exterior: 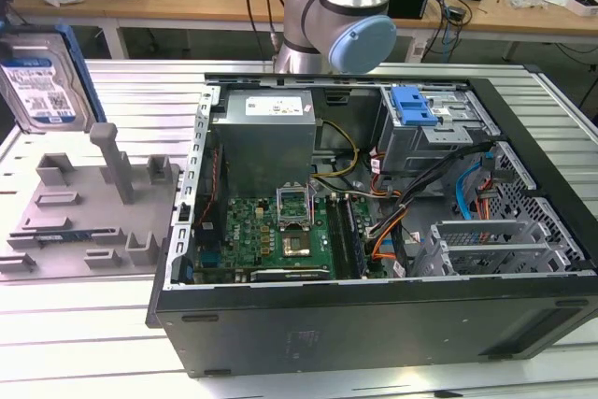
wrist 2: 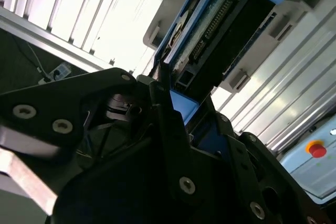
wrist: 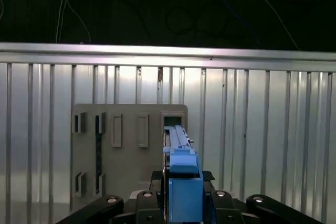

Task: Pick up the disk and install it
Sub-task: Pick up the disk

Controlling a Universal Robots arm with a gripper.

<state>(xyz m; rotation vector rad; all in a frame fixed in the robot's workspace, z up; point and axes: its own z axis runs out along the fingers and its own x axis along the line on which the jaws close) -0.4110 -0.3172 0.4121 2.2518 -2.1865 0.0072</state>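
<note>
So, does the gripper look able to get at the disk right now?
Probably yes: in both wrist views the gripper sits right at the disk's blue edge, with nothing between them.

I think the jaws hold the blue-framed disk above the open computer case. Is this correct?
Not quite. The jaws do hold the disk, but above the gray holder beside the computer case, not above the case. The exterior view shows this, at its left.
</note>
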